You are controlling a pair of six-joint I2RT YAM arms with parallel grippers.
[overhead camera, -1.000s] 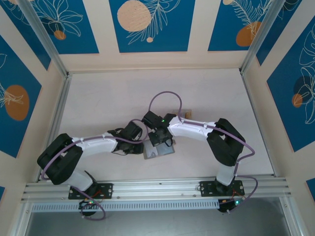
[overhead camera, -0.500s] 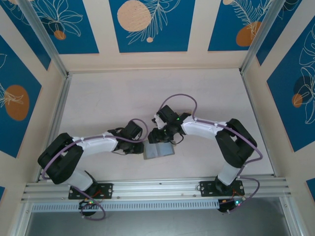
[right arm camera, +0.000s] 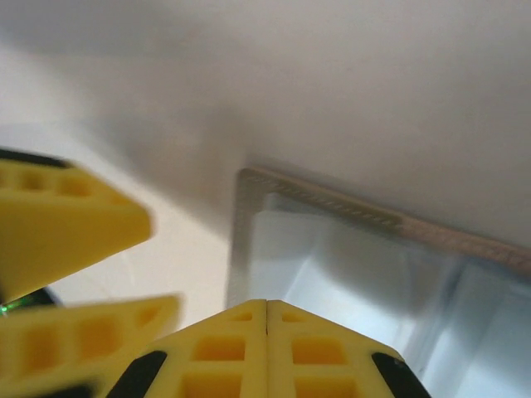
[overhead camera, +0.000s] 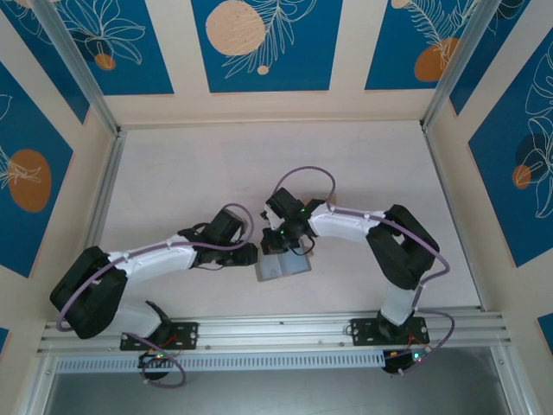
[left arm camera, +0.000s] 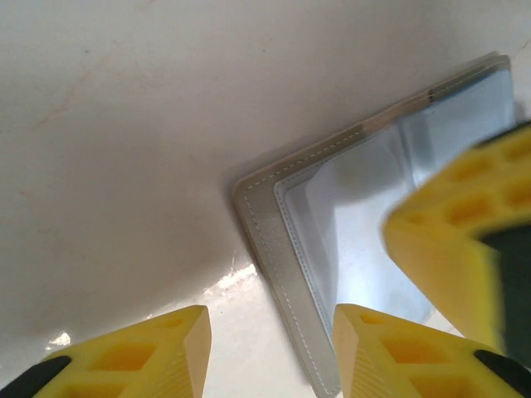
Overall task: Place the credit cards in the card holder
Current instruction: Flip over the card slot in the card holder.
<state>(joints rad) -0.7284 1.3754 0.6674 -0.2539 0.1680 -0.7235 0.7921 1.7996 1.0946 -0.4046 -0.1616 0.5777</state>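
Left gripper (left arm camera: pixel 270 327) had its yellow fingers spread over the card holder's (left arm camera: pixel 348 199) left edge. Right gripper (right arm camera: pixel 267 319) was pressed together, holding nothing, at its far edge. The grey card holder lay open, pale blue inside, at the near middle of the white table (overhead camera: pixel 190 173), with bare room on its near side.

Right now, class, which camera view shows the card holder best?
Left wrist: the card holder lies open, its stitched corner and pale inside close and sharp. Top external shows it small, from above. Right wrist shows a blurrier corner beyond the shut right gripper.
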